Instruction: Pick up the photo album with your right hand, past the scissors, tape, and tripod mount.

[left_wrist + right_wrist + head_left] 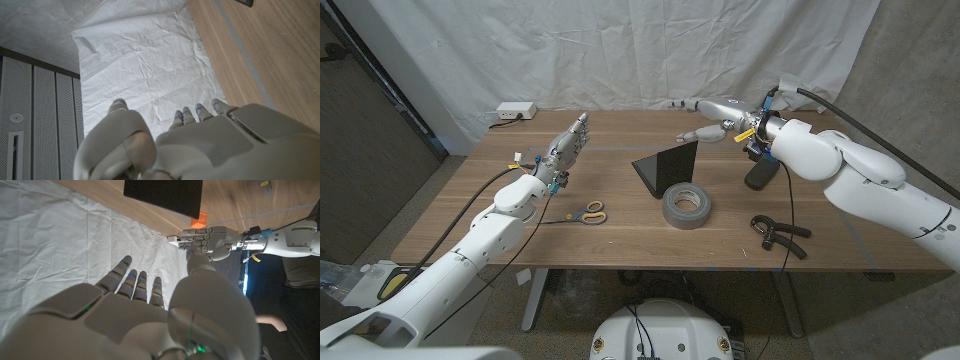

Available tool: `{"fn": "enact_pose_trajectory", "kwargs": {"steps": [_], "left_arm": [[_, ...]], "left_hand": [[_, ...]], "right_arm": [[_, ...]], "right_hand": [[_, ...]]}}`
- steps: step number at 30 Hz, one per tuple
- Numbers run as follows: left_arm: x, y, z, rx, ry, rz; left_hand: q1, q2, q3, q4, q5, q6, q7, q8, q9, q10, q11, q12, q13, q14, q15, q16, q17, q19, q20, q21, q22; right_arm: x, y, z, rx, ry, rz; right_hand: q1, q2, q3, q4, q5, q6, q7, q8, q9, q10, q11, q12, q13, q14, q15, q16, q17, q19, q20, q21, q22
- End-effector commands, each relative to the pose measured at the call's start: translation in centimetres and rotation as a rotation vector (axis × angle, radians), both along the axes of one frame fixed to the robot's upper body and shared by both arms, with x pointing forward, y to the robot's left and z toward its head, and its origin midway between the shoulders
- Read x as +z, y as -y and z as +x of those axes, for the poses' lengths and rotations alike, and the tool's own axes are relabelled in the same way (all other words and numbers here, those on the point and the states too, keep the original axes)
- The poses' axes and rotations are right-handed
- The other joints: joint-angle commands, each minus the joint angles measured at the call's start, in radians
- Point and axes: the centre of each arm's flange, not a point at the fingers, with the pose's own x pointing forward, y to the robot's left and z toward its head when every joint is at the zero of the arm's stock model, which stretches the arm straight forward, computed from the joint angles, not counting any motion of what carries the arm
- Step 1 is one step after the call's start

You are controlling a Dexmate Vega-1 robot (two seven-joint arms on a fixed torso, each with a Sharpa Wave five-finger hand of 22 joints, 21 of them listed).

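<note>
The photo album [669, 165], a dark, thin book, stands propped open like a tent near the middle of the tabletop [620, 235], a little toward the far edge. In the right wrist view the same album [164, 196] shows as a flat black panel on the wood, with a small orange block [198, 221] at its corner.

The right hand [712, 118] hovers above the far right part of the tabletop, behind and to the right of the album and apart from it. Its fingers are stretched out and spread toward the album, and it holds nothing; the right wrist view shows the same hand [135, 315] with fingers extended and empty.

The left hand [567, 146] is raised over the left half of the tabletop, fingers straight and apart, pointing toward the far edge, empty. It also appears in the right wrist view [210, 241] and in its own wrist view [165, 145].

A roll of grey duct tape [686, 206] lies just in front of the album. Scissors [588, 212] with orange handles lie toward the near left. A black tripod mount [779, 232] lies near the near right edge, and a black cylindrical grip [759, 175] stands below the right wrist. A white power strip [515, 112] sits at the far left corner.
</note>
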Motion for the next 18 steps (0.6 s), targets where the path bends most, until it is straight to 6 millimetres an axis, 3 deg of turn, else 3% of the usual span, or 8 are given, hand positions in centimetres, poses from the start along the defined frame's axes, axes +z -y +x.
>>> {"fn": "enact_pose_trajectory", "kwargs": {"steps": [1,18], "left_arm": [[0.22,-0.08,-0.36,0.002,0.01,0.011],[0.31,0.37,0.12,0.012,-0.031,0.002]], "left_hand": [[0.014,-0.002,-0.006,0.004,-0.002,0.001,0.003,-0.003,0.005,0.0,-0.002,-0.002,0.003,0.0,-0.001,0.002,0.004,0.0,-0.075,0.001,0.004],[0.015,0.0,-0.009,0.005,-0.004,0.002,0.003,-0.003,0.005,0.001,-0.002,-0.002,0.003,0.001,-0.002,0.002,0.004,0.0,-0.075,0.001,0.004]], "right_arm": [[-0.19,-0.37,-0.05,-0.039,0.005,-0.028],[-0.26,-0.23,-0.03,-0.098,0.053,-0.107]], "right_hand": [[0.016,-0.002,0.004,0.003,0.007,-0.002,-0.001,-0.003,0.006,-0.006,0.005,0.0,0.001,-0.003,0.001,0.004,0.002,-0.003,-0.049,-0.001,0.005],[0.023,-0.004,0.005,0.006,0.009,0.003,-0.007,0.002,0.007,-0.007,0.003,0.004,0.001,-0.005,0.0,0.006,0.003,-0.003,-0.049,-0.002,0.005]]}}
